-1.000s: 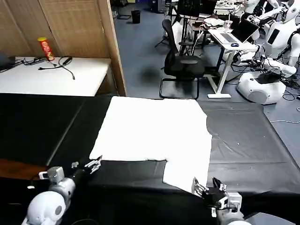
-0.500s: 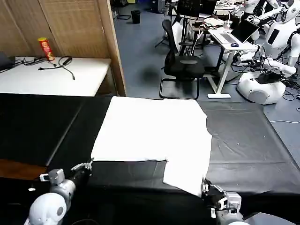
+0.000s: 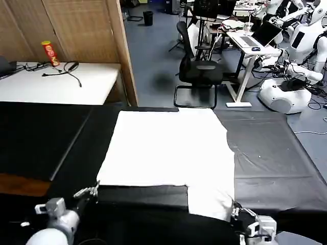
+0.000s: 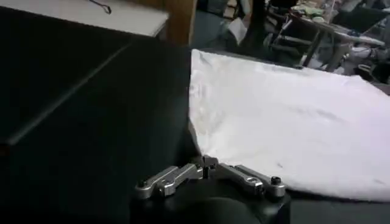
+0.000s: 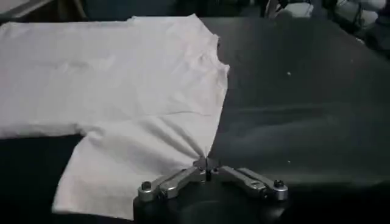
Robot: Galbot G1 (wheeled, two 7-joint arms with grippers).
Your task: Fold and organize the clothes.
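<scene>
The clothes are one white T-shirt (image 3: 168, 148), lying flat with its plain side up on the black tablecloth (image 3: 271, 153). My left gripper (image 3: 93, 189) sits at the shirt's near left corner. In the left wrist view this gripper (image 4: 205, 164) is shut, with the corner of the T-shirt (image 4: 286, 122) meeting its tips. My right gripper (image 3: 236, 210) is at the near right sleeve. The right wrist view shows it (image 5: 206, 163) shut on the sleeve's edge, and creases in the T-shirt (image 5: 122, 79) fan out from the pinch.
A white side table (image 3: 56, 81) with a red can (image 3: 49, 53) and cables stands at the back left, beside a wooden partition (image 3: 82, 30). An office chair (image 3: 199, 71) and other robots (image 3: 286, 92) stand beyond the table's far edge.
Both grippers have drawn back toward me. The shirt's near edge and sleeve have slid closer with them, and the left gripper has gone from open-looking to shut at the corner.
</scene>
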